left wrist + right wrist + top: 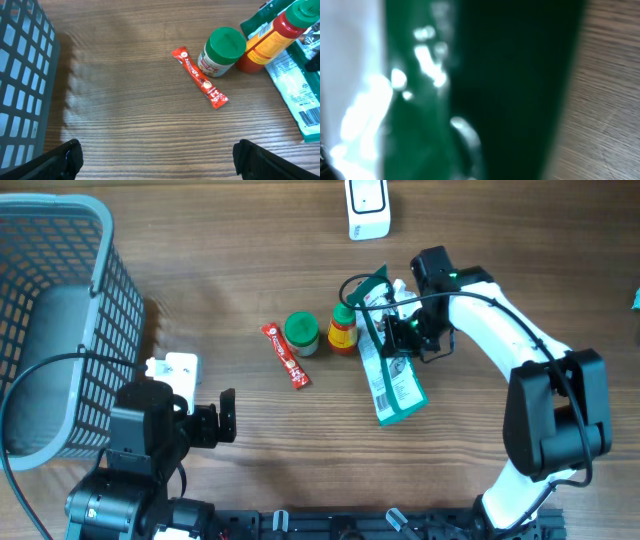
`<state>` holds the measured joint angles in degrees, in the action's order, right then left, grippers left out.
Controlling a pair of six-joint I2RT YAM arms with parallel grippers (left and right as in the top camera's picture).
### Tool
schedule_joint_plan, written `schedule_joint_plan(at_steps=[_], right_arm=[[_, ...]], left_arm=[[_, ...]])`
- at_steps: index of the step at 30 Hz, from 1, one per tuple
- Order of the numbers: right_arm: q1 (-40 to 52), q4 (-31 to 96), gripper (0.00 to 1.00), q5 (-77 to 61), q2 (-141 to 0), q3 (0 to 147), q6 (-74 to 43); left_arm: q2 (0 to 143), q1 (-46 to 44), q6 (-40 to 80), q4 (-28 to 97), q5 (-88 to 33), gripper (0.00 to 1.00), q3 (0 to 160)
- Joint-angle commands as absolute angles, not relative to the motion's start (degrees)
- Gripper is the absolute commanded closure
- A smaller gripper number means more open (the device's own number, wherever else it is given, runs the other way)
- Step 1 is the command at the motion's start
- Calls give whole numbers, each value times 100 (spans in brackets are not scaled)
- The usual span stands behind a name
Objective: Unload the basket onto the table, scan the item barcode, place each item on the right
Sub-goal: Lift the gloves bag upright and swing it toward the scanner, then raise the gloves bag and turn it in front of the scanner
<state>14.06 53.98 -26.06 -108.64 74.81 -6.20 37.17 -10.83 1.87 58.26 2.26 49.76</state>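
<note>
The wooden desk (pixel 250 270) fills the overhead view. A big grey-blue plastic basket (pixel 60 260) with a lattice wall stands at its left edge.

The right arm (pixel 520 340), white with black joints, reaches in from the lower right towards the middle of the desk. The black left arm (pixel 130 450) sits low on the left, just beside the basket. It is well apart from the group of goods.

The green packet (pixel 395 385), the longest of the goods, lies right of centre. Its printed white lower end lies flat on the desk and its upper end is under the right arm's wrist. The right jaws are together, clamped on the upper part of this packet, and glossy green film fills the right wrist view, too blurred to read. The left jaws are wide apart with nothing between them, over bare wood.

A white scanner (pixel 367 205) stands at the far edge, well apart from the packet. A yellow-and-red bottle (pixel 343 328) with a green cap stands against the packet's left side. Just beside the bottle is a small jar (pixel 301 333) with a green lid. A thin red sachet (pixel 286 356) lies slantwise near the jar's left.
</note>
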Motion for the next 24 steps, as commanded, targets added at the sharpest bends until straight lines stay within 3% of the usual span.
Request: schedule_joint_plan(at_steps=[1,5,11,19,24], right_arm=[[1135,5581,96,-2556,-10711,7533,-663],[799,5826,96,-3310,-10676,7533,-460],[178,6117,95,-5293,-10490,7533,827],[-316,7017,95,-6104,-9929,7533,1796],[-427,7199,95,-6495,-9266,7531,1785]], left_arm=[[3686,-1114,242,5811,200,0,4943],[3686,-1114,239,5811,200,0,4943],[3686,-1114,239,5811,200,0,4943],[3686,-1114,242,5811,200,0,4943],[3686,-1114,242,5811,200,0,4943]])
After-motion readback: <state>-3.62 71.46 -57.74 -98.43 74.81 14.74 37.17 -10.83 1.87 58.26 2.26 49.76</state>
